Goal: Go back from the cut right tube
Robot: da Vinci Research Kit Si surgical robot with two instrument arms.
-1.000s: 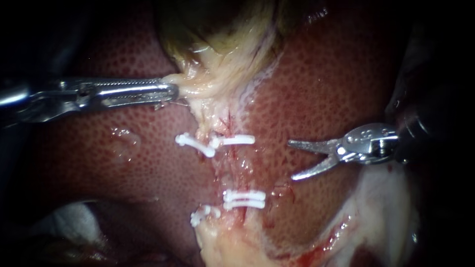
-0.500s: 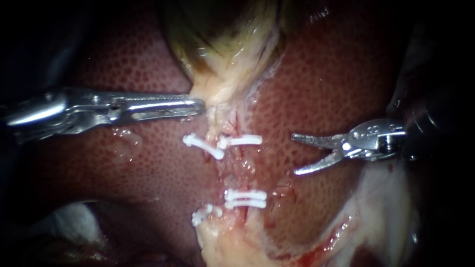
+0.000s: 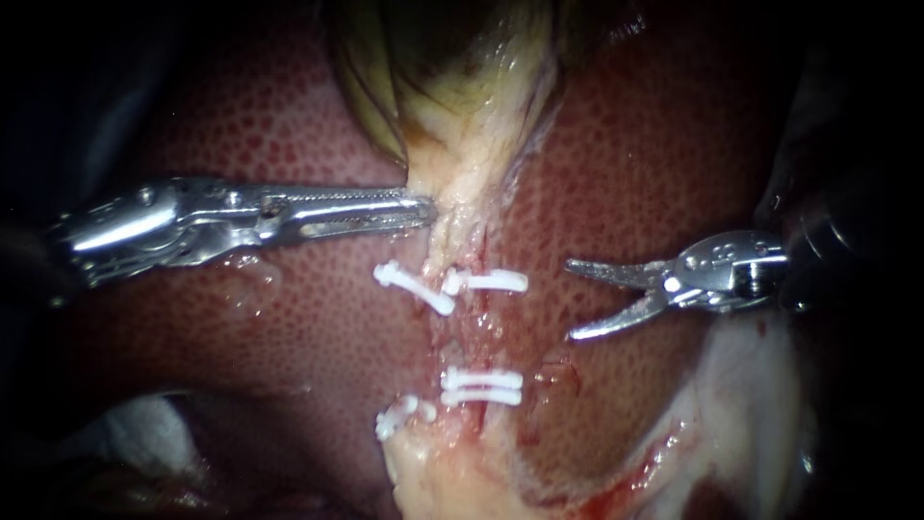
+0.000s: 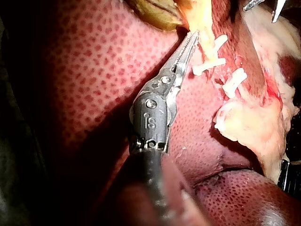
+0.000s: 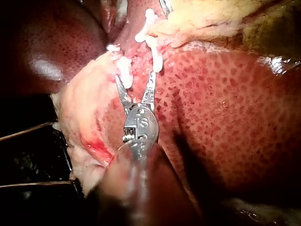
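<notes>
Counting: 2 instruments, 5 white clips (image 3: 486, 281) (2 upper-centre, 3 lower-centre). Cut right tube (image 3: 476, 332) mid-frame, btwn upper-right clip and lower pair. Right instrument (image 3: 570, 300) centre-right over liver (image 3: 289, 318), jaws wide, holding nothing, well apart from tube. Left instrument (image 3: 423, 207) jaws clamped on pale tissue (image 3: 462, 193) under gallbladder (image 3: 452, 67).

Our right instrument (image 5: 135, 77) sits mid-frame, jaws open with a clear gap, gripping nothing. Just ahead of the tips we see white clips (image 5: 153, 52) on pale tissue (image 5: 89, 113). Liver (image 5: 225, 108) lies beside the shaft, gallbladder (image 5: 225, 21) beyond it.
</notes>
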